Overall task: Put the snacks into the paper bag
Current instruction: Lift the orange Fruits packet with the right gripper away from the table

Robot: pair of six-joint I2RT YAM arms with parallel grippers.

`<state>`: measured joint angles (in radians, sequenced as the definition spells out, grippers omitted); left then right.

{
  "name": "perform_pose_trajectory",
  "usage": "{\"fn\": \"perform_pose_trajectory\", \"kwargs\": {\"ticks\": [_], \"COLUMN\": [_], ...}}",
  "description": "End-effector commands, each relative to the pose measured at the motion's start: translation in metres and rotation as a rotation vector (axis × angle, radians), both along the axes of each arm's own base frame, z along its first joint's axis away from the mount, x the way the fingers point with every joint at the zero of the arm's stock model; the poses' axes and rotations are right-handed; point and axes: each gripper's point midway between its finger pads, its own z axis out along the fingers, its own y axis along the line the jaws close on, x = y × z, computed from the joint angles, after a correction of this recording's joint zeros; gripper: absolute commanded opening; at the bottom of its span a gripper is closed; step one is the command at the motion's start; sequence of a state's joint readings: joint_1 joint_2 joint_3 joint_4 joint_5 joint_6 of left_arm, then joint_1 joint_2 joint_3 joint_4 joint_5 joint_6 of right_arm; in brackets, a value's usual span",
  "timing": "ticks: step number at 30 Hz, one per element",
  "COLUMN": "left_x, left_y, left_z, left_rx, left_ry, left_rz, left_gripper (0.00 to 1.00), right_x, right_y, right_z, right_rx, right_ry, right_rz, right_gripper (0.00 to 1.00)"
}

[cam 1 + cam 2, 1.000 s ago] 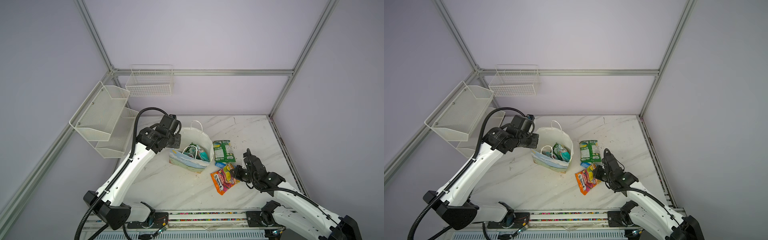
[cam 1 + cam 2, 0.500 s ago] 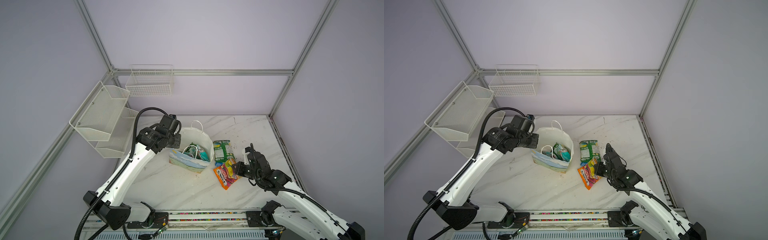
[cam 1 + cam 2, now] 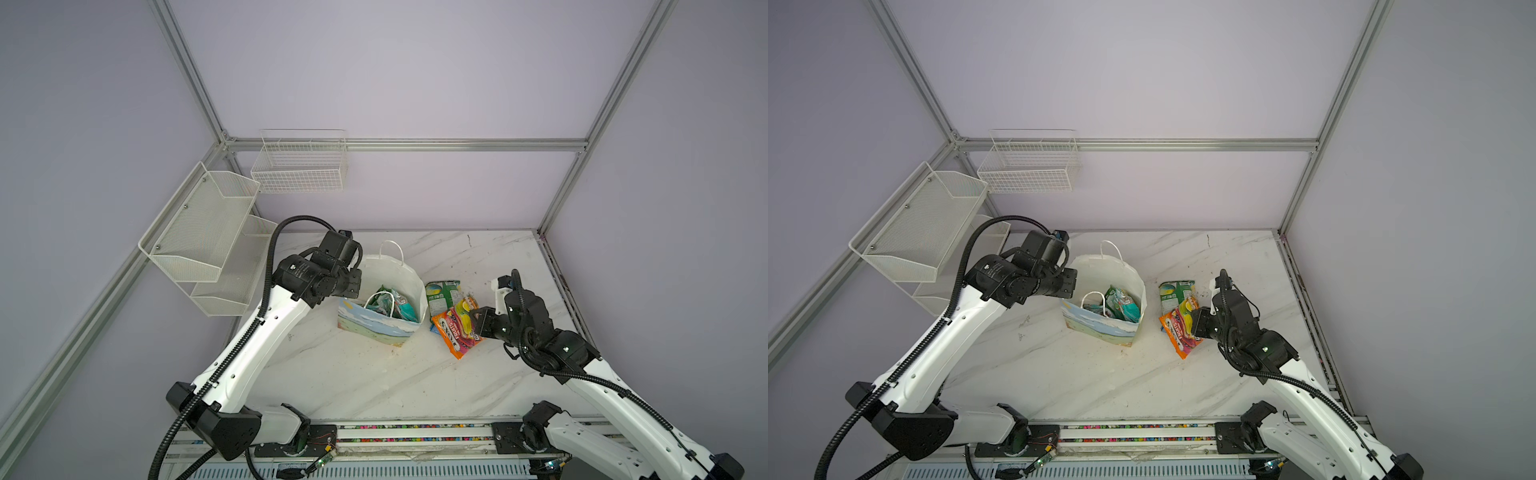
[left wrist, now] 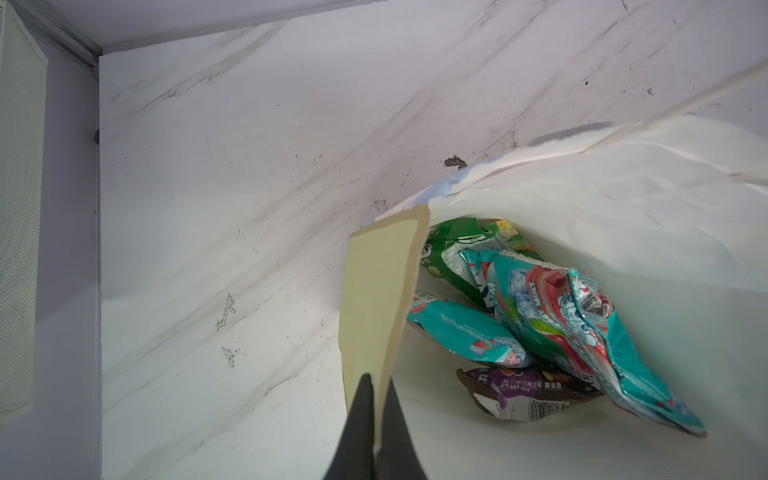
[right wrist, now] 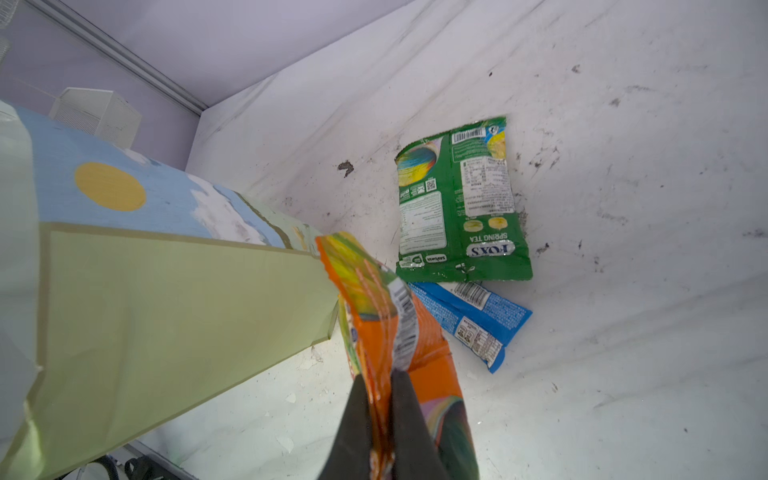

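Lifting the orange packet with the right hand, I see the paper bag (image 3: 376, 328) upright and open near the middle of the table (image 3: 353, 374), its printed side toward the front edge. The left hand (image 4: 377, 380) is pinched tight on the bag's rim, at about 10 o'clock of the opening in both top views, with one finger inside the paper wall and one outside.

Down in the bag lie a teal packet (image 4: 561, 316), a second teal packet (image 4: 461, 332), a crumpled green packet (image 4: 453, 249) and a dark wrapper (image 4: 528, 395).

The right hand (image 5: 380, 378) is clamped narrow on one edge of the orange packet (image 3: 457, 328). The packet hangs tilted just beside the bag, at the bag's 4 o'clock, outside the opening. I can't tell whether its low corner clears the table.

At the bag's 3 o'clock a flat green packet (image 3: 442, 293) lies on the table. A small blue packet (image 5: 473, 316) lies right against it at its 6 o'clock, partly hidden under the orange one in both top views.
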<state>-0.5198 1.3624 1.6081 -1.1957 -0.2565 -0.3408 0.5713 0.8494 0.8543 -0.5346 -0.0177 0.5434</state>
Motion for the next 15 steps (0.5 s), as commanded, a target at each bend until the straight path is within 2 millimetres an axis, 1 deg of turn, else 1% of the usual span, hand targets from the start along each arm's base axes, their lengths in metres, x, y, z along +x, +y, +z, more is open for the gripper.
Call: {"fn": "perform_pose_trajectory", "kwargs": {"ticks": [1,7,15], "left_x": [-0.002,-0.001,-0.002], "left_y": [-0.002,-0.003,-0.006], "left_z": [0.042,0.046,0.050], "left_rx": [-0.071,-0.067,-0.065], "left_ry": [-0.108,-0.112,-0.116], "left_rz": [-0.002,-0.001,-0.007], "left_gripper": [0.00,0.00,0.00], "right_x": [0.007,0.013,0.015], "right_y": [-0.005,-0.008,-0.010], "right_z": [0.025,0.049,0.083], "right_rx": [-0.034,-0.062,-0.060], "right_ry": [-0.077,-0.134,-0.223], "right_rz": [-0.012,-0.015,-0.013], "right_gripper": [0.00,0.00,0.00]}}
